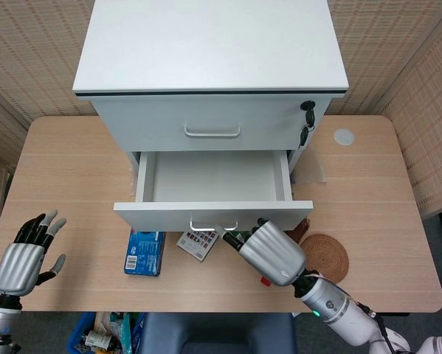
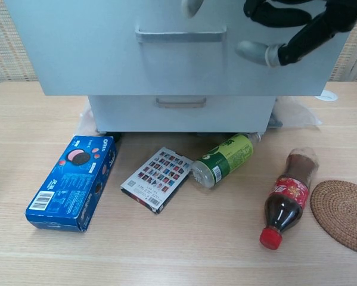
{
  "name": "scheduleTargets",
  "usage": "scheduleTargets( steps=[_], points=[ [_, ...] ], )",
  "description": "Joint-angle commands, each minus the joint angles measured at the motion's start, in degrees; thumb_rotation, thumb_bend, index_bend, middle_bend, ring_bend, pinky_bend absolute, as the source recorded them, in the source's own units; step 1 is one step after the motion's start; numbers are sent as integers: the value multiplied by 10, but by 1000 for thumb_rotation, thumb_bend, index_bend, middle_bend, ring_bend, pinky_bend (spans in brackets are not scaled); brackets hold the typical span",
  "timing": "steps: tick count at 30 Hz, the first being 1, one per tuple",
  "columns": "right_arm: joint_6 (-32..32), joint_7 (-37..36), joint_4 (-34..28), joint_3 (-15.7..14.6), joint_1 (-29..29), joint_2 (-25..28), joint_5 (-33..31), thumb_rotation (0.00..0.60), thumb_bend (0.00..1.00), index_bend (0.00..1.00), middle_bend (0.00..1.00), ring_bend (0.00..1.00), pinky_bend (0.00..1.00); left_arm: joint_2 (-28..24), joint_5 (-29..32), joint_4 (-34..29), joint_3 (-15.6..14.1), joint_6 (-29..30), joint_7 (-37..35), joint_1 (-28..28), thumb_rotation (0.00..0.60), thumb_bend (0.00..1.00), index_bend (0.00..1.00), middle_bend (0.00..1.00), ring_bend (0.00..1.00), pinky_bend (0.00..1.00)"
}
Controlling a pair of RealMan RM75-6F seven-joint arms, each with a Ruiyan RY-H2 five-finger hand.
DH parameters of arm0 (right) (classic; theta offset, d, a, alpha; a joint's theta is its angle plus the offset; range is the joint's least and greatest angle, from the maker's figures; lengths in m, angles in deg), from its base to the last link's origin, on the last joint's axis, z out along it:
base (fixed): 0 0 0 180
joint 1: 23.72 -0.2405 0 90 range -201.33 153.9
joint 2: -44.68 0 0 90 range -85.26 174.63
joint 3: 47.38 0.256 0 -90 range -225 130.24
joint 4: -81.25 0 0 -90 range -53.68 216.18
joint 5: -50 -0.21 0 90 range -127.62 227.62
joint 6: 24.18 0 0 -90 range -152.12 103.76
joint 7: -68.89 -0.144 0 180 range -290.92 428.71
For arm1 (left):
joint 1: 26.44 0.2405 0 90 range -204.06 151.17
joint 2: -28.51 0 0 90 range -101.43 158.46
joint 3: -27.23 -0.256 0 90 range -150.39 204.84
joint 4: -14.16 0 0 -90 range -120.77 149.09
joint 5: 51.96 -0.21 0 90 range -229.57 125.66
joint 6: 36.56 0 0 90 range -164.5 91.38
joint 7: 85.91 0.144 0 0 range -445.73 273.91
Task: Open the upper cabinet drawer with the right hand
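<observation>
The table [image 1: 368, 169] carried the white cabinet [image 1: 209, 44], which stood beyond and above the right hand [image 1: 268, 251]. One drawer [image 1: 213, 195] was pulled well out toward the robot, its front panel directly ahead of the right hand. A second drawer front [image 1: 213, 122] above it was closed, with keys [image 1: 307, 122] hanging at its corner on the right-hand side. The chest view showed another closed drawer front [image 2: 180, 112] below the open one.

The right hand sat at the open drawer's handle [image 1: 213, 223], just to the handle's right end, its fingers [image 2: 267, 53] curled toward the panel. In the chest view one fingertip [image 2: 191, 6] appeared above the handle bar [image 2: 180, 34]; whether the hand actually gripped the bar could not be determined. The left hand [image 1: 25, 254] was far off to the left at the table's near edge, fingers spread and holding nothing.

Under and near the right hand lay a cola bottle [image 2: 285, 199], mostly hidden by the hand in the head view, with a woven coaster [image 1: 325, 256] just to the hand's right. To the hand's left were a green bottle [image 2: 223, 159] on its side, a patterned card box [image 2: 157, 179], and further left a blue biscuit box [image 1: 144, 251]. A small white disc [image 1: 344, 136] lay well beyond the hand, beside the cabinet.
</observation>
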Motion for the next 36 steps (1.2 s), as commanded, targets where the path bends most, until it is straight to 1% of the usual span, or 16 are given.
scheduleTargets(
  steps=[1, 4, 7, 9, 11, 16, 20, 22, 24, 26, 27, 28, 31, 32, 36],
  points=[
    [42, -38, 4, -13, 32, 15, 45, 600, 351, 258, 864, 933, 856, 0, 0, 0, 0, 1, -1, 0, 600, 356, 128, 61, 57, 114],
    [81, -58, 10, -25, 63, 36, 77, 600, 350, 258, 863, 921, 856, 0, 1, 3, 1, 1, -5, 1, 600, 356, 128, 61, 57, 114],
    [136, -88, 24, -40, 103, 60, 116, 600, 350, 259, 863, 910, 856, 0, 3, 5, 1, 0, -7, 0, 600, 356, 128, 61, 57, 114],
    [177, -113, 44, -48, 132, 73, 132, 600, 350, 272, 863, 907, 856, 0, 3, 6, 1, -1, -9, -1, 600, 356, 128, 61, 57, 114],
    [211, -140, 71, -54, 159, 82, 135, 600, 351, 297, 863, 899, 856, 2, 3, 7, 2, -1, -10, -1, 600, 356, 128, 61, 57, 114],
    [259, -200, 141, -65, 212, 85, 104, 600, 351, 317, 833, 865, 856, 6, 2, 9, 1, -5, -9, -3, 600, 356, 128, 61, 57, 114],
    [283, -260, 210, -65, 251, 65, 52, 600, 350, 316, 774, 790, 856, 14, 3, 12, 2, -7, -6, -5, 600, 355, 128, 61, 57, 114],
    [279, -283, 238, -66, 263, 56, 29, 600, 350, 317, 716, 723, 845, 17, 3, 13, 3, -6, -5, -5, 600, 355, 128, 61, 57, 114],
    [268, -300, 267, -67, 274, 48, 1, 600, 351, 317, 641, 642, 789, 20, 4, 16, 3, -4, -3, -5, 600, 356, 128, 61, 57, 114],
    [253, -313, 289, -68, 282, 42, -20, 600, 351, 317, 560, 552, 703, 22, 7, 16, 4, -5, 0, -5, 600, 356, 128, 61, 57, 114],
    [247, -319, 297, -68, 285, 40, -27, 600, 351, 317, 518, 503, 656, 23, 8, 16, 4, -5, 2, -5, 600, 356, 128, 61, 57, 114],
    [242, -325, 303, -68, 288, 38, -35, 600, 351, 308, 460, 433, 587, 23, 9, 16, 4, -5, 2, -4, 600, 356, 128, 61, 57, 114],
    [225, -345, 313, -67, 300, 32, -63, 600, 351, 241, 340, 299, 450, 28, 14, 18, 5, -1, 4, -1, 600, 356, 128, 61, 57, 114],
    [222, -351, 316, -67, 303, 31, -67, 600, 351, 225, 312, 270, 419, 29, 15, 19, 5, 1, 4, 1, 600, 356, 128, 61, 57, 114],
    [209, -369, 329, -67, 312, 26, -78, 600, 351, 221, 276, 239, 391, 33, 18, 22, 4, 7, 4, 7, 600, 355, 128, 61, 57, 114]
  ],
)
